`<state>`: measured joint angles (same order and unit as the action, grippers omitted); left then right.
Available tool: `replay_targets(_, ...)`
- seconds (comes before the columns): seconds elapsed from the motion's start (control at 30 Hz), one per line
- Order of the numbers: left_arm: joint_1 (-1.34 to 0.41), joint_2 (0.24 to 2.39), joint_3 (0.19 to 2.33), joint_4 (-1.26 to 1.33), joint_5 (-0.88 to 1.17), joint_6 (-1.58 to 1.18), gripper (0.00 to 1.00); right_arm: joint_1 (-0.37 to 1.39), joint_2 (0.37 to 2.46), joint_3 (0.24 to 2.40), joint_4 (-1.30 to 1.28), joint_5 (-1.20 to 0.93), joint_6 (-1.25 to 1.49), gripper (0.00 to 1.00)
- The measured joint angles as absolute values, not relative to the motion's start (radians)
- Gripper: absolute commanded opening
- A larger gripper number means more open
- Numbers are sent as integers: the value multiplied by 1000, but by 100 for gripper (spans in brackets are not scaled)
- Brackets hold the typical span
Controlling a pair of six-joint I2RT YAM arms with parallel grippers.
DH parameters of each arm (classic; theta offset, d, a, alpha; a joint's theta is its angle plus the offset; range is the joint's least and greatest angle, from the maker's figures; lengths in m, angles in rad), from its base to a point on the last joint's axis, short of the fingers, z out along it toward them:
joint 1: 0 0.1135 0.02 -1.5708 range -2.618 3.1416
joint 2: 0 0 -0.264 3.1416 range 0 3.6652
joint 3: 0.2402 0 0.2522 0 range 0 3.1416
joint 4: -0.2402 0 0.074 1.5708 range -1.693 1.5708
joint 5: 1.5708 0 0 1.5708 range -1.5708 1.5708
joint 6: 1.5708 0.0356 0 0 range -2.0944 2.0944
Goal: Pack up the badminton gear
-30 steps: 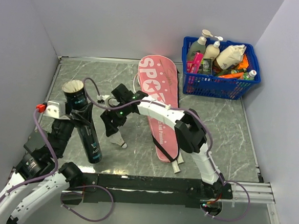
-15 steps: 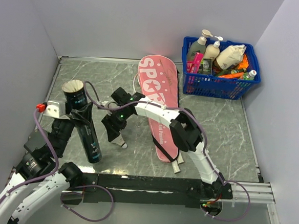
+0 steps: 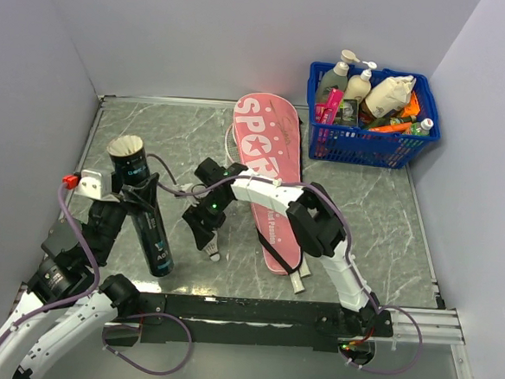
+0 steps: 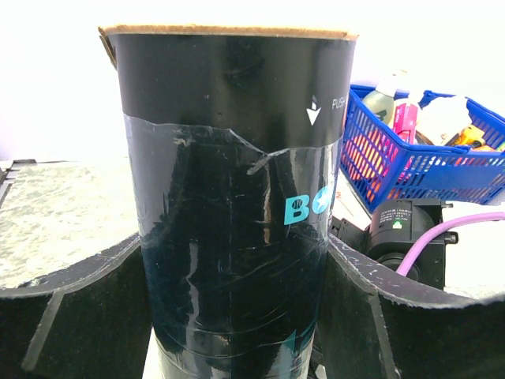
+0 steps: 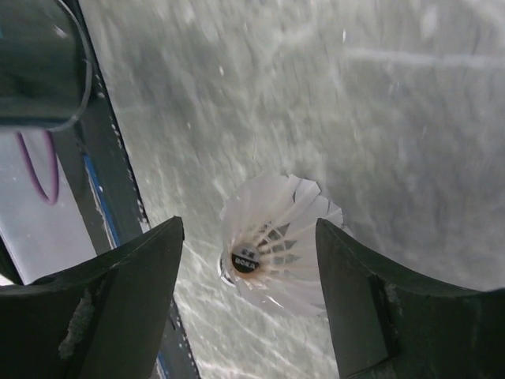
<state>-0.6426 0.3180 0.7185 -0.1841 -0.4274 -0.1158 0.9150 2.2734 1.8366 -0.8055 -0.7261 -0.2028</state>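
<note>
Near the front of the marbled table (image 3: 381, 216), our two arms share one job, which we judge to be getting a loose shuttlecock into its tube. To do it well, we think the right gripper (image 5: 246, 229) should come straight down, centred on the white feather shuttlecock (image 5: 272, 241). It should pinch low, at the firm hub rather than across the flared feathers, which would crush easily. The tube needs holding steady, mouth up, so the drop has a fixed target.

On the near left, the left gripper (image 3: 136, 197) clasps the black tube (image 4: 237, 142) partway up, a finger pressed against each side. The tube leans, with its open, cardboard-rimmed mouth uppermost. Whether its foot rests on the table we cannot tell.

Just to the right, the other arm's jaws stand wide, one on either side of the shuttlecock lying on the stone. A gap shows only on the left side, so nothing there is gripped.

A little farther right, white racket handles (image 3: 298, 283) poke from the near end of the long pink racket cover (image 3: 268, 156). The cover, lettered "SPORT", lies flat and runs toward the back wall, with the right arm reaching across it.

In the far right corner a blue basket (image 3: 368, 150) of bottles stands well apart from the gear.
</note>
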Motion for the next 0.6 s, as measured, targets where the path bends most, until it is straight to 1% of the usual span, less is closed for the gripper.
replay_targets(0.03, -643, 318, 719, -184, -425, -117, 1, 914, 2268, 1824, -808, -722, -205, 70)
replay_targets(0.1, -641, 319, 719, -184, -420, -118, 1, 911, 2259, 1807, -810, -716, -207, 63)
replay_targets(0.13, -640, 319, 719, -184, -418, -118, 1, 910, 2255, 1802, -811, -714, -208, 57)
replay_targets(0.2, -637, 321, 719, -184, -415, -119, 1, 907, 2241, 1789, -813, -707, -210, 52)
replay_targets(0.23, -636, 323, 719, -184, -414, -120, 1, 905, 2233, 1784, -813, -704, -209, 47)
replay_targets(0.3, -633, 328, 719, -184, -411, -121, 1, 905, 2218, 1777, -813, -699, -210, 42)
replay_targets(0.33, -632, 331, 719, -184, -407, -121, 1, 904, 2210, 1775, -812, -698, -210, 34)
replay_targets(0.37, -632, 335, 719, -184, -405, -122, 1, 904, 2202, 1774, -812, -696, -209, 31)
replay_targets(0.47, -628, 339, 719, -178, -397, -126, 1, 904, 2186, 1774, -810, -688, -202, 27)
replay_targets(0.5, -627, 339, 719, -174, -391, -127, 1, 902, 2182, 1774, -809, -685, -202, 24)
replay_targets(0.53, -627, 339, 719, -172, -389, -127, 1, 902, 2181, 1773, -809, -683, -202, 17)
replay_targets(0.6, -627, 341, 719, -170, -386, -128, 1, 900, 2179, 1772, -809, -680, -200, 10)
